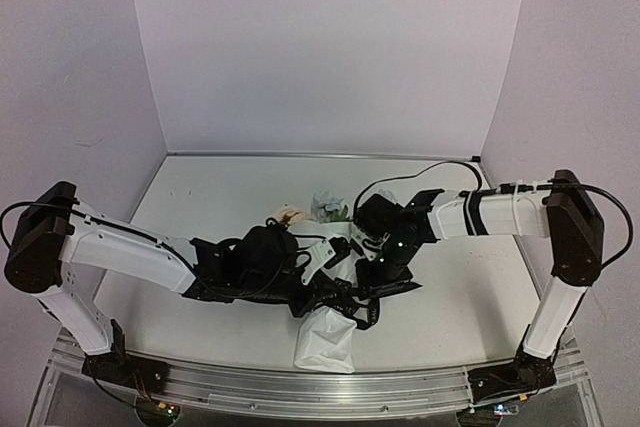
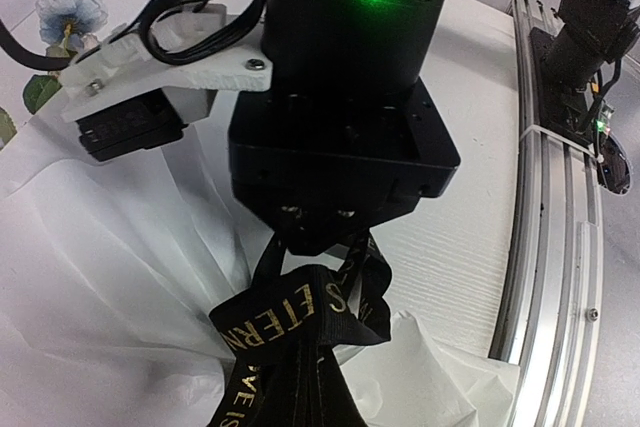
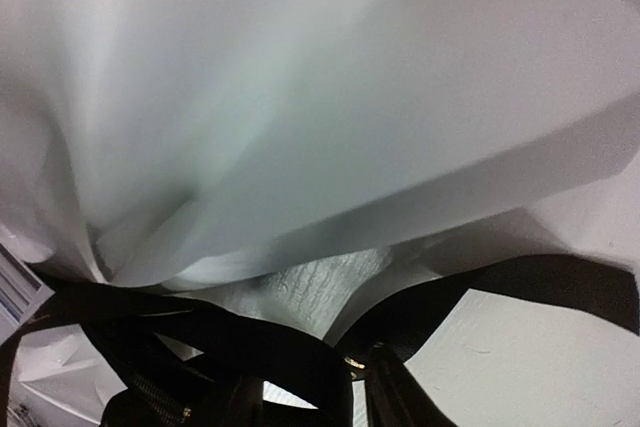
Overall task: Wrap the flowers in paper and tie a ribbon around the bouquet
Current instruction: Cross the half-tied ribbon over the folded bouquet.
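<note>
White table (image 2: 480, 247); ribbon (image 2: 300, 319) lettering reads "TERN".

Soft, even overhead light leaves only faint shadows on the table (image 1: 200, 207) around the paper (image 1: 325, 342). Up close, the paper glows washed-out and blurred; the ribbon (image 3: 250, 347) below it sits dark and unfocused. Right of the paper, a metal rail (image 2: 555, 247) bows with lens distortion.

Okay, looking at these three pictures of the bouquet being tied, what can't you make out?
1. Top view: whether the left pincer or right pincer grips the ribbon; it is too dark and crowded there to see fingertips.
2. Left wrist view: its own fingers, cut off at the bottom edge.
3. Right wrist view: the flowers, hidden behind blurred paper filling the frame.
</note>
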You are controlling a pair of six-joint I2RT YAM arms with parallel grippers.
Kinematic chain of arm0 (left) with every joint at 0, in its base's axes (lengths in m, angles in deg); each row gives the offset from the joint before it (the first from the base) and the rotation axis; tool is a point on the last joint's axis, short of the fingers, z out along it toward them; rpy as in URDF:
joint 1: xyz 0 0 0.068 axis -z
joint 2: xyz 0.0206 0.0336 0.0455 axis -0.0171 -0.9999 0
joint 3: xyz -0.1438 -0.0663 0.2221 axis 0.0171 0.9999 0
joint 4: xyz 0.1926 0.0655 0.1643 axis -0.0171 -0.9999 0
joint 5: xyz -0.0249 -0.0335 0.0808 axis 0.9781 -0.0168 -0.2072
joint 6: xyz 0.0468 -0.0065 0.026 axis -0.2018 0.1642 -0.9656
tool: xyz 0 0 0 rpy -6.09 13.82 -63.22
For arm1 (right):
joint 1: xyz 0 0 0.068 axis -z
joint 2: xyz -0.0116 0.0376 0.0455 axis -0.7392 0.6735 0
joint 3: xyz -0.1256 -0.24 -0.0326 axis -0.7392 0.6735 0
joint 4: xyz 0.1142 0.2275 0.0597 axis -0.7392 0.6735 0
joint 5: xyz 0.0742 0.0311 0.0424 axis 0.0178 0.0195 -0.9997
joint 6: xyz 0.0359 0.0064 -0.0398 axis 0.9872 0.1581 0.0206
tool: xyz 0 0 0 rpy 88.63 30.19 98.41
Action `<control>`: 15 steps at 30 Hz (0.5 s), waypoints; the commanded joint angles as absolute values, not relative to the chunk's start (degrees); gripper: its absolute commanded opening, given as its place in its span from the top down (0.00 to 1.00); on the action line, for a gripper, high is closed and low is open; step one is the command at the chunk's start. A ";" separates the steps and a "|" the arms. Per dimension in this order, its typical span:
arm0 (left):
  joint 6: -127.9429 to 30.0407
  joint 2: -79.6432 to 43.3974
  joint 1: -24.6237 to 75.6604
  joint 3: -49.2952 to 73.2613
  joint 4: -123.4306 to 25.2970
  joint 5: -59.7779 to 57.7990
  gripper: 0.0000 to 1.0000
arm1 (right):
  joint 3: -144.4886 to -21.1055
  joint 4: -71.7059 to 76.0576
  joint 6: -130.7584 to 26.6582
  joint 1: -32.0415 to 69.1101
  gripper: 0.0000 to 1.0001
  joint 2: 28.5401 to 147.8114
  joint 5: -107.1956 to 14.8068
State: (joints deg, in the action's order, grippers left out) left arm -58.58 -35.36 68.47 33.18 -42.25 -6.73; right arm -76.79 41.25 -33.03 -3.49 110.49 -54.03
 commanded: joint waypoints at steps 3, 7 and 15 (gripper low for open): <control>-57.47 -33.56 68.60 33.95 -42.81 -8.39 1.00 | -73.70 40.24 -32.18 -3.49 0.91 105.71 -51.67; -56.96 -33.05 68.60 34.81 -42.92 -8.70 1.00 | -73.21 40.57 -31.76 -3.48 1.00 102.10 -48.37; -56.24 -32.54 68.59 36.14 -43.26 -8.68 1.00 | -77.45 42.89 -31.74 -3.62 1.00 98.87 -45.74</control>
